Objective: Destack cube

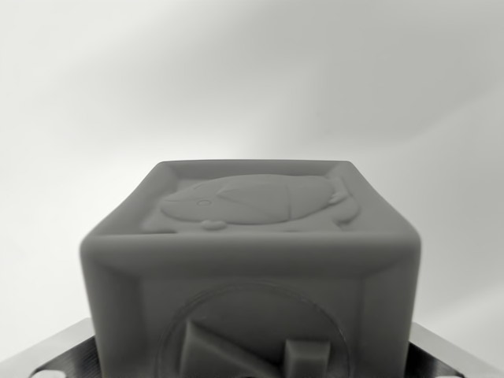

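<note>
Where the cube (252,260) sits, pale surface (118,94) spreads.

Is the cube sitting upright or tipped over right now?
Upright: the cube has its embossed top face level and its front face squarely toward the wrist view. What it rests on is out of frame, so stacking cannot be told.

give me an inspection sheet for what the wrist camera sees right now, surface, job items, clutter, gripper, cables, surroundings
Surface: pale, blurred background; no table detail readable.
Job's things: one grey cube fills the view, a raised animal-like relief on its top face, a ringed relief on its front. No second cube visible.
Clutter: nothing seen.
Gripper: metal fingers flank the cube at both lower corners; contact with the cube cannot be told.
Cables: nothing seen.
Surroundings: plain and out of focus.
</note>
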